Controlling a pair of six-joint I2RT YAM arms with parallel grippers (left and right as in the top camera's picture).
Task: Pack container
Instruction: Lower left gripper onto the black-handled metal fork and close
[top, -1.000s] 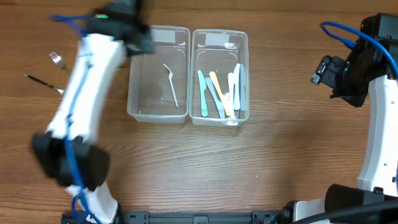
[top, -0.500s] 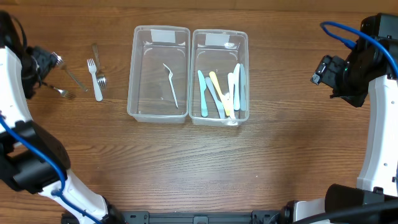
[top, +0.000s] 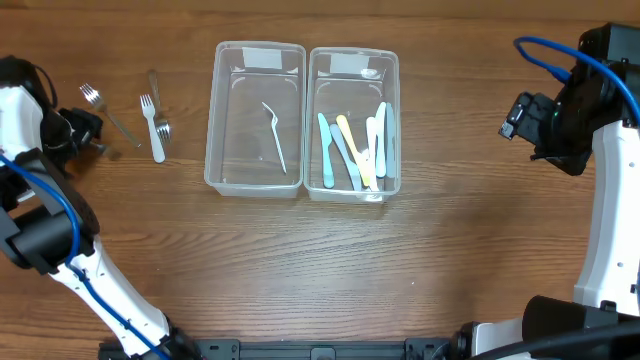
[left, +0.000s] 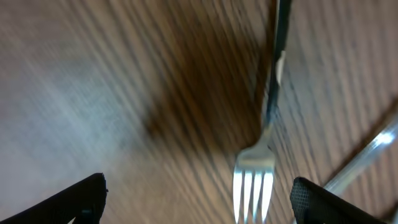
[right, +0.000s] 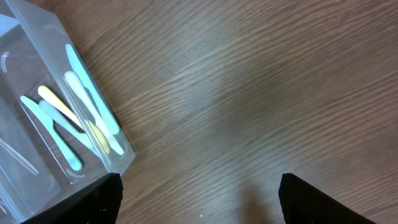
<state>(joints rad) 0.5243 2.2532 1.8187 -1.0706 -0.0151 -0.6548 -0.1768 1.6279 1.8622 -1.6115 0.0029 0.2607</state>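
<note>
Taking the top of the overhead view as twelve o'clock, the left gripper (top: 88, 135) hangs low over the table (top: 300, 260) at its nine o'clock edge. Its wrist camera shows the jaws spread wide and holding nothing. A dark-handled fork (left: 256, 177) lies on the wood between the fingers (left: 84, 199), touching neither, with its tines toward the camera. Just at the gripper's one o'clock a metal fork (top: 108, 112) lies slanted, tines at the eleven o'clock end. Beside it at three o'clock lies a white plastic fork (top: 153, 128), and a second metal fork (top: 158, 105) is right against that one. Further toward three o'clock stands the left container (top: 214, 120), a clear tub with one thin clear utensil (top: 276, 138) on its floor. The right container (top: 394, 120) stands touching it at three o'clock and holds a loose bundle of pastel utensils (top: 352, 150) in blue, yellow and white. Well apart from the tubs, at the table's three o'clock side, the right gripper (right: 199, 199) hovers over bare wood. Its jaws are wide apart and empty, and the right container's corner is at its ten o'clock.
</note>
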